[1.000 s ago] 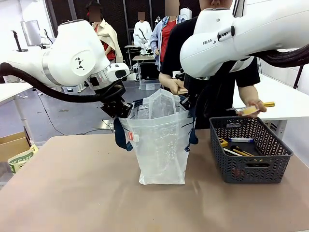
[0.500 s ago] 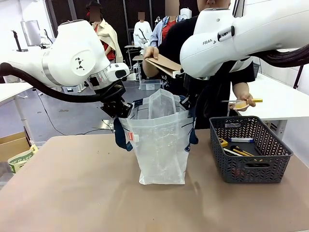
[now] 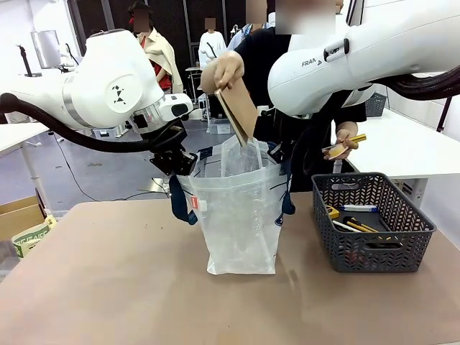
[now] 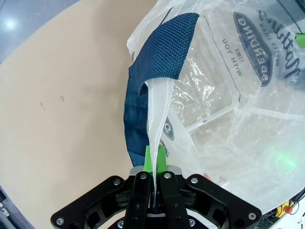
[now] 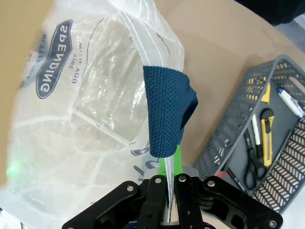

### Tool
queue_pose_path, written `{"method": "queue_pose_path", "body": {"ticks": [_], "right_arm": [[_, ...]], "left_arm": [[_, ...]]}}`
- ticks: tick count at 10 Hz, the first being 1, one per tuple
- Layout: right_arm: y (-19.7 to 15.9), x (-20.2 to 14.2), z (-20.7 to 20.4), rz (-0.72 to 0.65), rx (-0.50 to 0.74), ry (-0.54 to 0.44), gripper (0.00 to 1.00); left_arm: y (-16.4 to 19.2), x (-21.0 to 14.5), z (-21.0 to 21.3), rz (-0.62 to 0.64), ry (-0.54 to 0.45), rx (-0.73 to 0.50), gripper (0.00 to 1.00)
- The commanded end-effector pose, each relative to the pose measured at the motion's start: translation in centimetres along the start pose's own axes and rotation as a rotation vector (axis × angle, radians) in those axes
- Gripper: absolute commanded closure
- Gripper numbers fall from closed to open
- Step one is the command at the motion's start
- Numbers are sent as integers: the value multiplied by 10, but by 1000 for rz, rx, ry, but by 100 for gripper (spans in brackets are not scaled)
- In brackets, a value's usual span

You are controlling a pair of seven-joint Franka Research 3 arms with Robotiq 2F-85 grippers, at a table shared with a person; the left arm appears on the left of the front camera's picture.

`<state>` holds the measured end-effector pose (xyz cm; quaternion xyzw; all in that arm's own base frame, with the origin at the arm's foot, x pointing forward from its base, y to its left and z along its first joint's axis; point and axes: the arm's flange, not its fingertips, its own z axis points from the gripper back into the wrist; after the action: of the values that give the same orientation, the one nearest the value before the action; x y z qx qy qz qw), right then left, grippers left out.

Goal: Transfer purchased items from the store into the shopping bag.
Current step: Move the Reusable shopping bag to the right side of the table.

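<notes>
My left gripper point(image 4: 155, 160), right gripper point(image 5: 171, 162) clamp translucent white plastic bag point(image 3: 241, 215) open | flat tan packet point(image 3: 237, 113) at mouth | grey lattice plastic basket point(image 3: 374, 253) unemptied

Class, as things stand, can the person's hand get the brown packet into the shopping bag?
Probably yes: the left gripper and right gripper hold the shopping bag open, and the brown packet in the hand hangs over its mouth.

The person's hand point(image 3: 224, 70) has swung the brown packet point(image 3: 237, 113) from nearly flat to steeply on end. Its lower corner now dips into the mouth of the bag point(image 3: 241, 215), between the two pairs of jaws. The other hand point(image 3: 346, 136), holding small yellow items point(image 3: 357, 139), has risen from above the basket point(image 3: 374, 251) and drawn nearer the right jaws.
</notes>
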<state>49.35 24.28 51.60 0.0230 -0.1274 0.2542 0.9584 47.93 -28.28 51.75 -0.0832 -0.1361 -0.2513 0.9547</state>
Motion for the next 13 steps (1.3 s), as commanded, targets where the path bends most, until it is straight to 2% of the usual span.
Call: {"method": "queue_pose_path", "body": {"ticks": [1, 5, 10, 13], "right_arm": [[0, 0, -1, 1, 0, 4, 100], [-1, -1, 2, -17, 8, -2, 100], [-6, -6, 7, -38, -6, 18, 100], [-11, -7, 8, -48, -12, 42, 100]], "left_arm": [[-1, -1, 1, 10, 0, 2, 100], [0, 0, 0, 0, 0, 0, 100], [6, -1, 6, -11, 10, 86, 100], [10, -2, 8, -15, 32, 96, 100]]}}
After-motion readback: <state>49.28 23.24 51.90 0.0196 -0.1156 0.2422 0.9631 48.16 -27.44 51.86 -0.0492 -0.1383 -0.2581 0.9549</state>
